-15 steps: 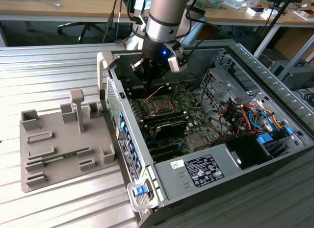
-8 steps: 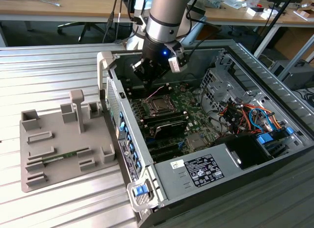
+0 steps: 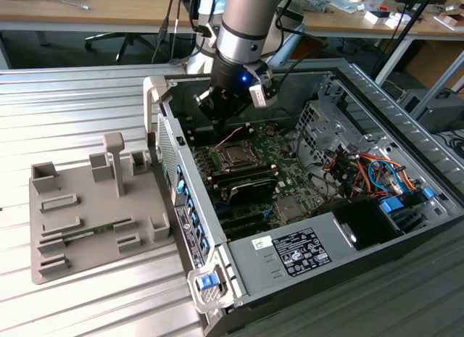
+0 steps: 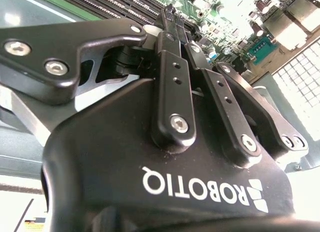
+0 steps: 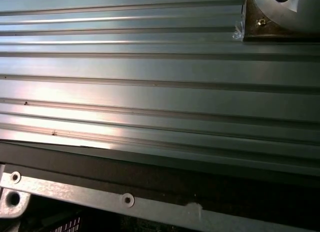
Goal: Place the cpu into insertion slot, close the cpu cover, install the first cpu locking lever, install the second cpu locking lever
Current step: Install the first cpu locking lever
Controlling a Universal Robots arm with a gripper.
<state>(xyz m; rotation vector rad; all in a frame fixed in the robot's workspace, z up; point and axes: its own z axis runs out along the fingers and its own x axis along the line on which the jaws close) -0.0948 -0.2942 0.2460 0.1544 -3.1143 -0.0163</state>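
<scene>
Gripper point(image 3: 220, 114) hangs from the arm in the upper middle of the exterior view, poised just above the far edge of the green motherboard point(image 3: 279, 159), and in the second wrist view its black fingers point(image 4: 172, 77) run up together to a narrow tip, drawn in close. Whether anything thin is pinched at that tip I cannot tell; the linkage covers it.

Right below and a little toward the frame's centre sits the insertion slot point(image 3: 237, 156), a dark square with a thin metal rim, lying flat on the board so that a chip can be lowered straight in. A thin pinkish line tilts up at its far edge, but it is too small to be sure what it is. I would judge the arm is working over the socket, since it stands nearest that spot.

The cpu itself I cannot pick out, nor the levers. At the frame's left a grey fixture tray point(image 3: 87, 221) rests on the ribbed aluminium table point(image 5: 150, 82), beside the open computer case point(image 3: 362, 98).
</scene>
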